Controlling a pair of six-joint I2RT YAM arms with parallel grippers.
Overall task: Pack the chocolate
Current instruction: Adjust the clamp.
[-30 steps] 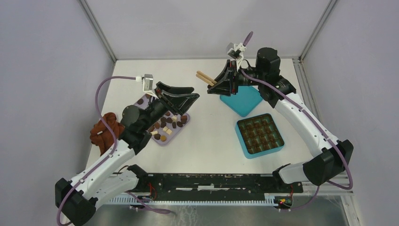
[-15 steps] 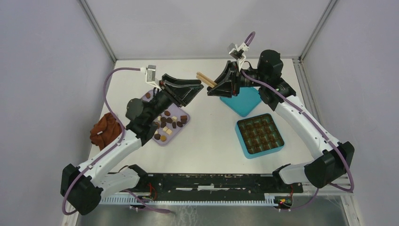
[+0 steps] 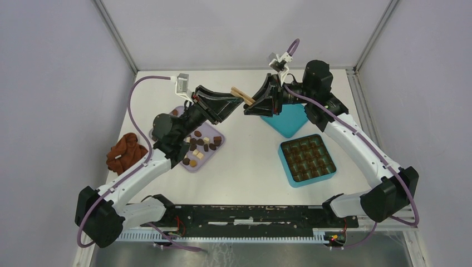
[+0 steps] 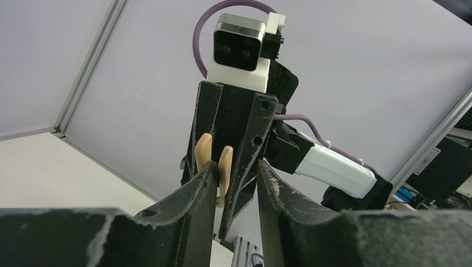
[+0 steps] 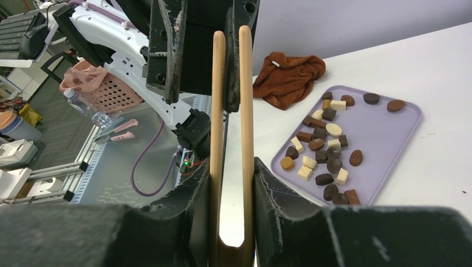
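Far left, a rust-brown cloth (image 3: 125, 153) sits bunched near the table edge, clear of the work, probably there for wiping. Just right of it is the lavender tray (image 5: 384, 139) with all the loose chocolate (image 3: 196, 146) I can see scattered on it, none lifted. That makes it the pick source, within the left arm's reach. The left gripper (image 4: 236, 167) is raised above the far end of the tray with its jaws part-way apart. They straddle the free tips of the wooden tongs (image 5: 245, 100), and a gap shows beside one tong leg, so I see no clamp. The right gripper (image 5: 232, 167) is closed on the tongs at the joined end, tips pointing left. That looks like a mid-air handover, presumably because the pieces are too small for bare fingers. Under the right wrist, the teal lid (image 3: 289, 119) lies flat on the table, set far to keep the box open. The teal box (image 3: 314, 179) is near right with a brown cell insert, and I can't tell if any cell is filled.
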